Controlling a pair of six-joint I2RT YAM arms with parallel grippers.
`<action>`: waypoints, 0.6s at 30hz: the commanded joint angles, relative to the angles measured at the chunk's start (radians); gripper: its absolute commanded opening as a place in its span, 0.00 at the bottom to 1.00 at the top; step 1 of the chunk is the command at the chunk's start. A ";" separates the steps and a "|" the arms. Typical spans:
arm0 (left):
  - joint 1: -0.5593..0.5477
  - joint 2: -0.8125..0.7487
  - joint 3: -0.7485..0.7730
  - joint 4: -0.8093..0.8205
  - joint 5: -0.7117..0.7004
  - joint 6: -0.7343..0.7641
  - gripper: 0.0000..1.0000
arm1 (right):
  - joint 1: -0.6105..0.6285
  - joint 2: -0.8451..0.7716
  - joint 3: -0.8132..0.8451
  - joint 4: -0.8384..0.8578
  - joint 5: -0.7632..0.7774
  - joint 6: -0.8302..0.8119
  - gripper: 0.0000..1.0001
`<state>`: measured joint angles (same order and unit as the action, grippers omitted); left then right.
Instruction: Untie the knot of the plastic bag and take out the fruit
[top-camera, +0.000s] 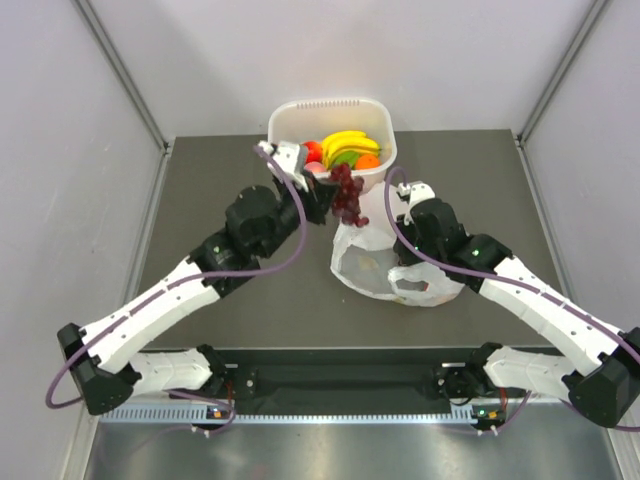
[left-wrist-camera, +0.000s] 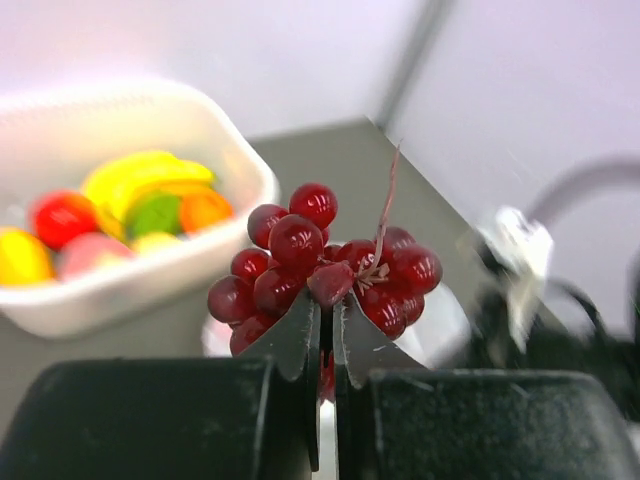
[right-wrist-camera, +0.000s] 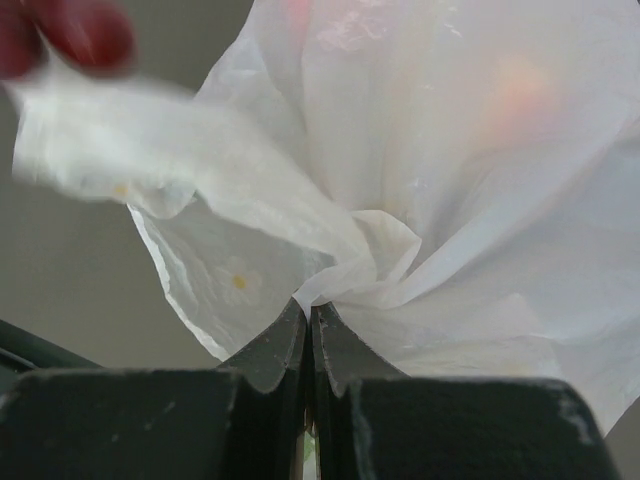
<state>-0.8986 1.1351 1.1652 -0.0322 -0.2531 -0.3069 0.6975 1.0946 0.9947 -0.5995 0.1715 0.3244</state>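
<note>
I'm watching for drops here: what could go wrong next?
The left gripper pinches the grapes by only a small part of the bunch, so they might slip or shed berries short of the tub.
The right gripper holds just a fold of the thin bag; a pull could tear it or spill whatever shows orange inside.

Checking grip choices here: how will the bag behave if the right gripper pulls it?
Probably floppy: the bag bunches into creases where the right gripper pinches it. Likely thin and light, since a pinkish-orange shape shows through it. It would likely drag across the table rather than lift stiffly.
</note>
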 joint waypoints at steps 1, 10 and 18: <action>0.116 0.082 0.143 0.101 -0.028 0.101 0.00 | -0.003 0.001 0.013 0.052 -0.006 -0.008 0.00; 0.407 0.437 0.244 0.426 0.067 0.138 0.00 | -0.003 0.022 0.015 0.076 -0.024 -0.016 0.00; 0.540 0.747 0.382 0.549 0.144 0.057 0.00 | -0.003 0.037 0.002 0.113 -0.056 -0.007 0.00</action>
<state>-0.3714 1.8580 1.4403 0.3939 -0.1677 -0.2199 0.6975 1.1305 0.9947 -0.5568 0.1368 0.3164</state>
